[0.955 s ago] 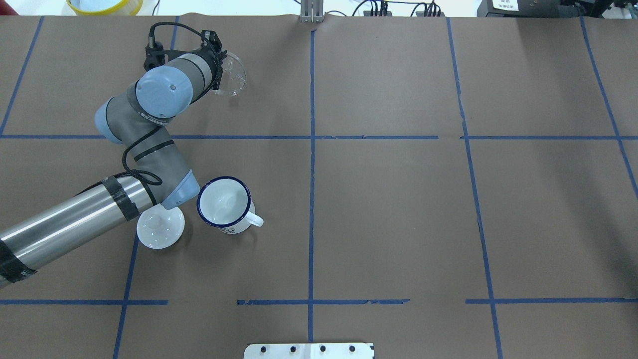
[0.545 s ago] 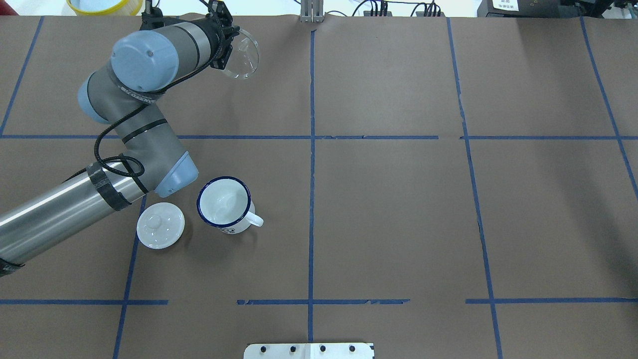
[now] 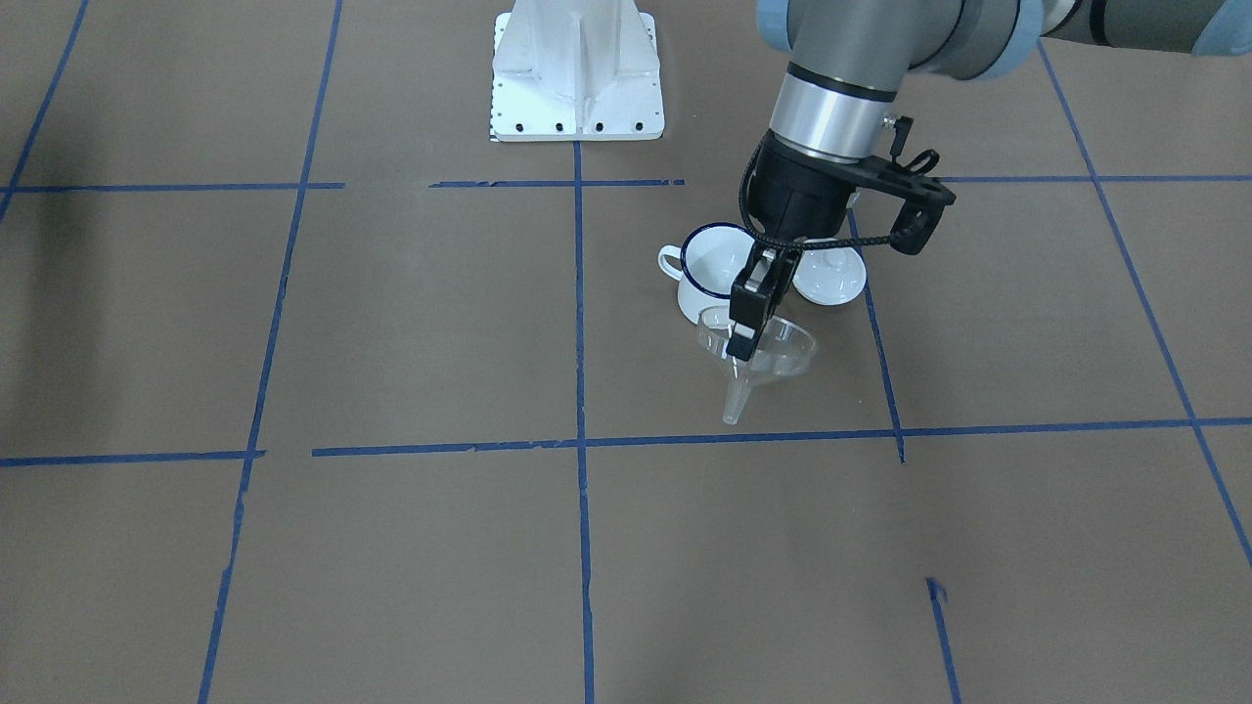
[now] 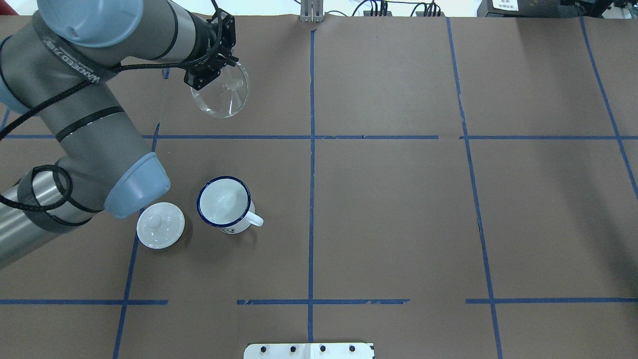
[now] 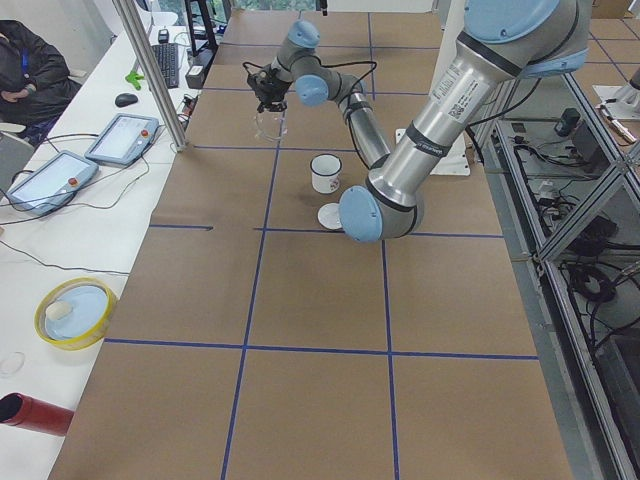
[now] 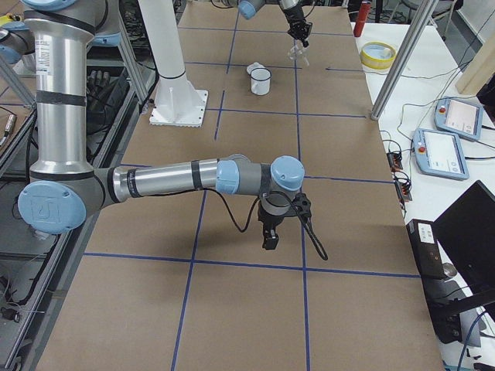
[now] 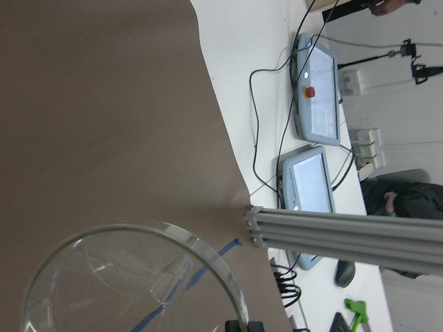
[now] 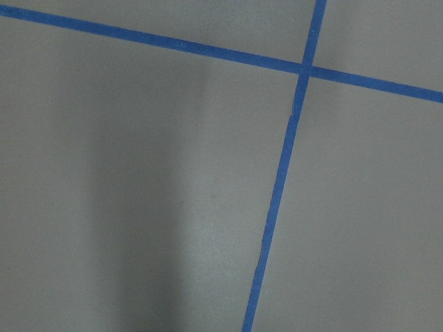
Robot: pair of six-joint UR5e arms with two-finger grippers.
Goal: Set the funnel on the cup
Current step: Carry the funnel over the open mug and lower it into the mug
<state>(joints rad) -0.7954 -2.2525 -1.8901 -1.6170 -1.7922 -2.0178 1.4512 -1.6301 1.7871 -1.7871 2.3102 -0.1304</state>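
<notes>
My left gripper (image 4: 210, 74) is shut on the rim of the clear funnel (image 4: 223, 93) and holds it in the air over the far left of the table, spout down (image 3: 736, 403). The funnel also shows in the left wrist view (image 7: 131, 277). The white cup with the blue rim (image 4: 223, 202) stands upright on the table nearer the robot, apart from the funnel, handle to the right. In the front-facing view the gripper (image 3: 740, 340) hangs just in front of the cup (image 3: 711, 262). My right gripper (image 6: 269, 238) shows best in the exterior right view; I cannot tell its state.
A round white knobbed lid (image 4: 160, 225) lies just left of the cup. The robot's base plate (image 4: 309, 350) is at the near edge. An aluminium post (image 4: 311, 11) and a yellow bowl (image 4: 104, 5) stand beyond the far edge. Blue tape lines cross the brown paper.
My left arm has risen with the funnel in its grip. The funnel came nearer the robot. Cup and lid have not moved.
</notes>
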